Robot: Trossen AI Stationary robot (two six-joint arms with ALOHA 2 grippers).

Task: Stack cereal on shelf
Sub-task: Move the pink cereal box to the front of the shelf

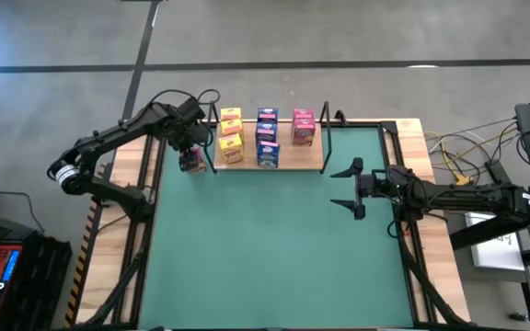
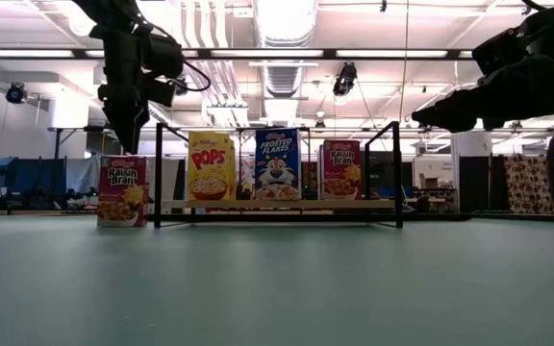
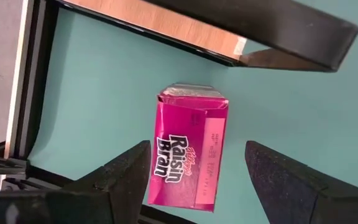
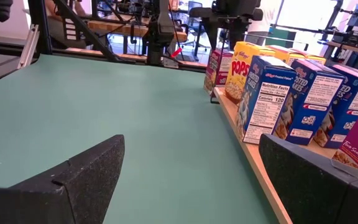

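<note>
A pink-magenta Raisin Bran box (image 2: 121,190) stands upright on the green mat, just left of the shelf (image 2: 277,204). My left gripper (image 3: 197,149) hangs open right above it, pointing down, with one finger on either side of the box's top (image 3: 190,94) and a gap to each. On the shelf's wood board stand yellow boxes (image 1: 231,136), blue boxes (image 1: 266,138) and pink boxes (image 1: 304,127) in three short rows. My right gripper (image 1: 350,188) is open and raised over the mat, near the shelf's right end.
Black wire uprights (image 2: 157,173) (image 2: 396,173) close the shelf's two ends; the left one is right beside the standing box. The green mat (image 1: 274,248) is framed by black rails on a wooden table. Cables lie at the table's right edge (image 1: 458,156).
</note>
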